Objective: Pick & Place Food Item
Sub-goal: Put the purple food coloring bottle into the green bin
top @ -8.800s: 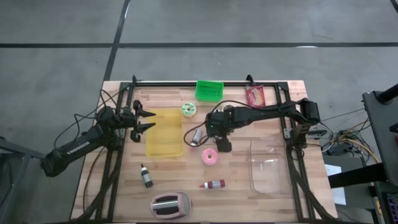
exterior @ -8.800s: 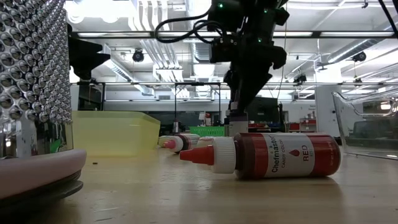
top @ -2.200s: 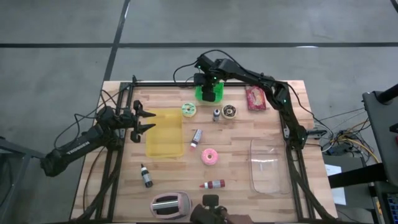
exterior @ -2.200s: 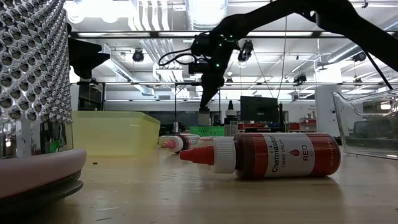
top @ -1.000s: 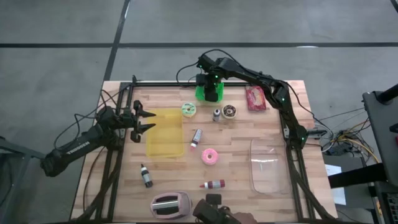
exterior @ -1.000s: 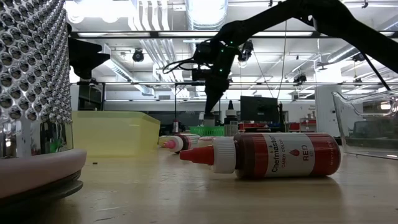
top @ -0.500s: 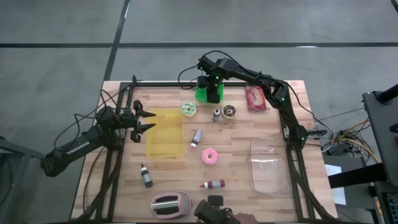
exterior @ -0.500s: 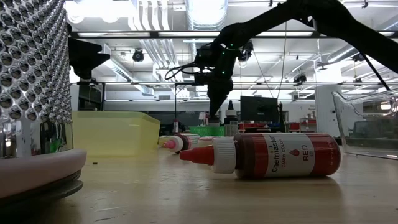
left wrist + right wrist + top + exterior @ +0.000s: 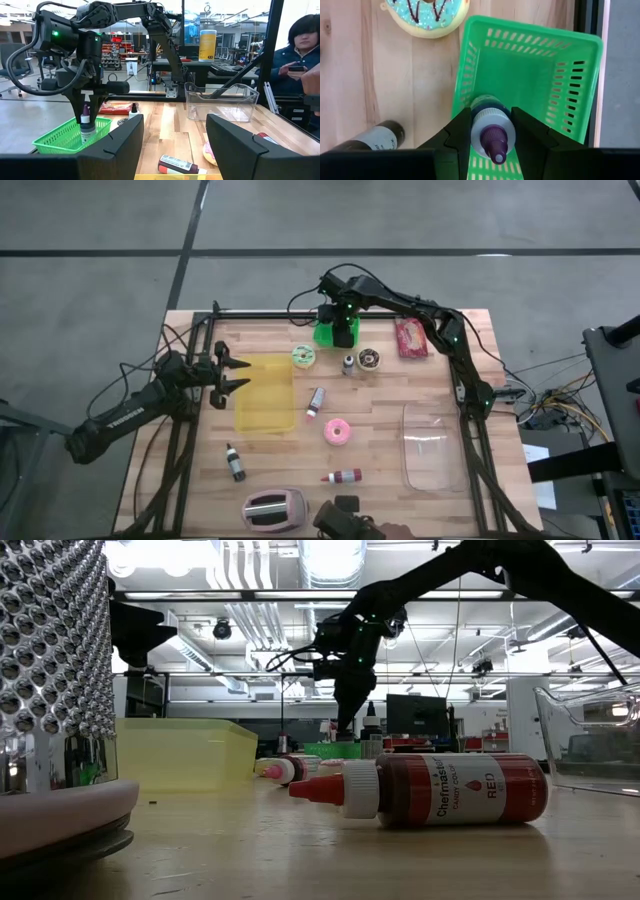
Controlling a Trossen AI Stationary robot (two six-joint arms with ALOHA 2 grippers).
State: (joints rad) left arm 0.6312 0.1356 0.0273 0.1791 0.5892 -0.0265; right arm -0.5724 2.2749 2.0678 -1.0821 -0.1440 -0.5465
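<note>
A small dropper bottle point(image 9: 491, 131) with a purple tip, a white cap and a dark body stands upright between the fingers of my right gripper point(image 9: 344, 332), over the green basket point(image 9: 540, 70) at the table's far edge. In the left wrist view the bottle point(image 9: 87, 127) has its lower part inside the basket point(image 9: 60, 140); whether it stands on the basket's floor cannot be told. My left gripper point(image 9: 232, 375) waits open at the table's left, beside the yellow bin point(image 9: 265, 392). My right gripper pinches the bottle between its two fingers at the white cap point(image 9: 477, 129), below the purple tip. The fingers point(image 9: 77, 112) come from above, pointing down. The bottle stands upright, tip up, its lower part sunk below the basket's rim.
Near the basket lie a teal donut point(image 9: 303, 355), a chocolate donut point(image 9: 370, 359), a small bottle point(image 9: 348, 363) and a snack packet point(image 9: 410, 337). Nearer are a pink donut point(image 9: 338, 431), a red bottle point(image 9: 342, 476), a clear container point(image 9: 433, 448) and a toaster point(image 9: 274, 508). A person point(image 9: 300, 50) stands beyond the table.
My right gripper has moved from near the table's centre to over the green basket with the bottle. The bottle has stayed upright in the hold.
</note>
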